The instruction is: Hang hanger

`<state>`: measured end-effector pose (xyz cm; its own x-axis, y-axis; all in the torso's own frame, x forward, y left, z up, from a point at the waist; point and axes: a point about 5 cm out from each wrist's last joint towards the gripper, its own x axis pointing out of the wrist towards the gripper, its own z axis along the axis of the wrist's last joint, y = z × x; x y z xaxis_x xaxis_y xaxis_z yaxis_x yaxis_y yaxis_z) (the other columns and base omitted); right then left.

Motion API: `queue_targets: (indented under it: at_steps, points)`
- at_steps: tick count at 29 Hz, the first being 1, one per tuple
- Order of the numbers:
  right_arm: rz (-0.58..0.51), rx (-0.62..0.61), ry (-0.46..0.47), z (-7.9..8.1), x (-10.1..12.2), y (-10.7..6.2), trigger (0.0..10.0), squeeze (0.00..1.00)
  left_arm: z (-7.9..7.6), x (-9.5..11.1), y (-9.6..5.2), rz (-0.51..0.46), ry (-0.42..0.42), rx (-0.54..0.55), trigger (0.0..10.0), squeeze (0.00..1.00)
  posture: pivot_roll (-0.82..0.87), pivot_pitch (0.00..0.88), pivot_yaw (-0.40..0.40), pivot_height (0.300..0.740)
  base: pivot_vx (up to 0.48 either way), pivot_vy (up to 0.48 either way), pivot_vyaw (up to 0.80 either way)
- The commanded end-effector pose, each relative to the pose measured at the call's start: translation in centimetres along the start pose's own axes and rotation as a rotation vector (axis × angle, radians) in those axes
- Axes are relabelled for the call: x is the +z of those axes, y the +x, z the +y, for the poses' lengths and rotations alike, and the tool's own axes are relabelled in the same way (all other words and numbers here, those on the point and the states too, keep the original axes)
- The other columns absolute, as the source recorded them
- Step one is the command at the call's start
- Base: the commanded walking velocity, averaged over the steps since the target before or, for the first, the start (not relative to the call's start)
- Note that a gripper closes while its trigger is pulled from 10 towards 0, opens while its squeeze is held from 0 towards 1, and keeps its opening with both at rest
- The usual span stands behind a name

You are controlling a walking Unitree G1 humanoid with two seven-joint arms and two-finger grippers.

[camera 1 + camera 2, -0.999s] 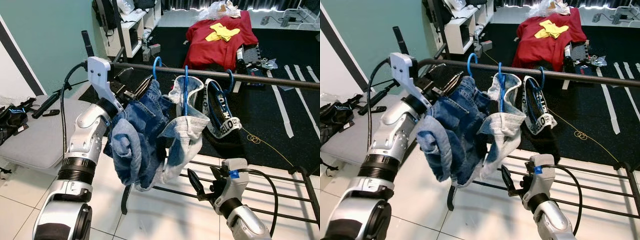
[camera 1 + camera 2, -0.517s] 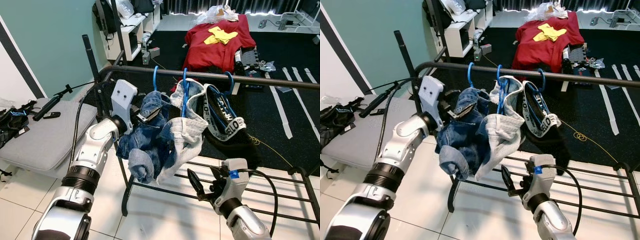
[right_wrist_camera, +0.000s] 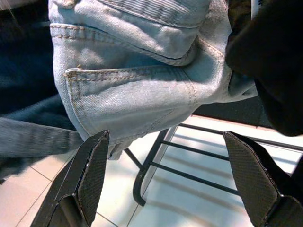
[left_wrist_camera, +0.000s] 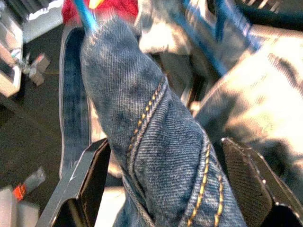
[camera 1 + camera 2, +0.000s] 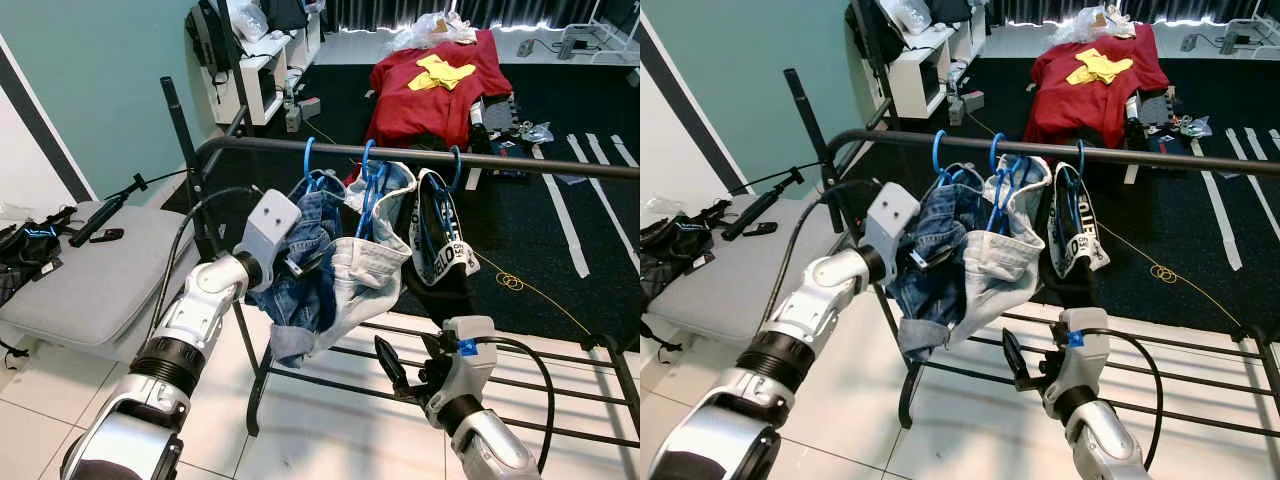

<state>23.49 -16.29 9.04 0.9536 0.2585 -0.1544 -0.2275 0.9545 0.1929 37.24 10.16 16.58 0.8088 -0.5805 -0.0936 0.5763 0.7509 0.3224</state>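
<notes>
Clearly, the left gripper point(image 5: 305, 262) is the one at work: it sits pressed into the dark blue jeans point(image 5: 300, 270), and in the left wrist view its two black fingers point(image 4: 90, 182) stand apart with a thick fold of the denim between them, so I judge them spread around the cloth and not clamped tight on it. The jeans hang from a blue hanger point(image 5: 307, 160), whose hook is already over the dark rail point(image 5: 520, 160) of the clothes rack; seen from the head camera, this hook lies at about 12 o'clock from the gripper, straight above it, while the garment drops toward 6 o'clock. So the long axis of the thing runs vertical, from hook to hem, and the rail runs across it from 9 to 3 o'clock. Just beside, toward 3 o'clock, hangs a pair of light blue jeans point(image 5: 375, 265) on a second blue hanger point(image 5: 370, 175), touching the dark pair, and further along a black garment with white lettering point(image 5: 440, 235) on a third hanger. The right gripper point(image 5: 405, 375) hovers low at about 5 o'clock from the jeans, below their hem and apart from them, with its fingers widely spread and nothing between them. In my judgement the left arm is much nearer to the hanger, and the coming move only asks it to draw back toward 8 o'clock without dragging the cloth along.
</notes>
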Motion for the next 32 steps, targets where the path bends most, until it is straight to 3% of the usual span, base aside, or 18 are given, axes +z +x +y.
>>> queue_targets:
  at_steps: [1, 3, 10, 11, 20, 24, 25, 29, 32]
  points:
    - [0.011, -0.002, 0.003, 0.1, -0.3, 0.0, 10.0, 0.0, 0.4, -1.2, -0.3, 0.083, 0.01, 0.011, 10.0, 0.0, -0.1, 0.074, 0.107, 0.74, 0.0, 0.0, 0.0]
    - [0.011, -0.003, 0.004, 0.1, -0.3, 0.0, 10.0, 0.0, 0.5, -1.7, -0.3, 0.131, 0.011, 0.026, 10.0, 0.0, -0.1, 0.074, 0.108, 0.74, 0.0, 0.0, 0.0]
    - [0.011, -0.004, 0.004, 0.1, -0.3, 0.0, 10.0, 0.0, 0.4, -2.0, -0.2, 0.164, 0.013, 0.025, 9.6, 0.0, -0.1, 0.074, 0.108, 0.74, 0.0, 0.0, 0.0]
    - [0.011, -0.005, 0.004, 0.1, -0.3, 0.0, 10.0, 0.0, 0.4, -2.1, -0.2, 0.169, 0.009, 0.024, 0.0, 0.0, -0.1, 0.074, 0.108, 0.74, 0.0, 0.0, 0.0]
    - [0.012, -0.008, 0.002, 0.0, -0.3, 0.0, 10.0, 0.0, 0.9, -1.6, -0.1, 0.153, 0.018, 0.071, 0.0, 0.0, -0.1, 0.073, 0.105, 0.74, 0.0, 0.0, 0.0]
    - [0.014, -0.009, 0.001, 0.0, -0.3, 0.0, 10.0, 0.0, 2.0, -0.3, -0.1, 0.065, -0.032, 0.151, 0.0, 0.0, -0.1, 0.074, 0.104, 0.74, 0.0, 0.0, 0.0]
    - [0.015, -0.009, 0.0, 0.0, -0.3, 0.0, 10.0, 0.0, 2.8, 0.7, -0.4, -0.014, -0.076, 0.185, 0.0, 0.0, -0.1, 0.074, 0.102, 0.74, 0.0, 0.0, 0.0]
    - [0.016, -0.01, 0.0, -0.1, -0.3, 0.0, 10.0, 0.0, 3.5, 1.3, -0.8, -0.066, -0.109, 0.216, 0.0, 0.0, -0.1, 0.074, 0.101, 0.74, 0.0, 0.0, 0.0]
    - [0.018, -0.009, -0.002, -0.1, -0.3, 0.0, 10.0, 0.0, 5.1, 2.2, -2.1, -0.165, -0.178, 0.251, 0.0, 0.0, -0.1, 0.074, 0.098, 0.74, 0.0, 0.0, 0.0]
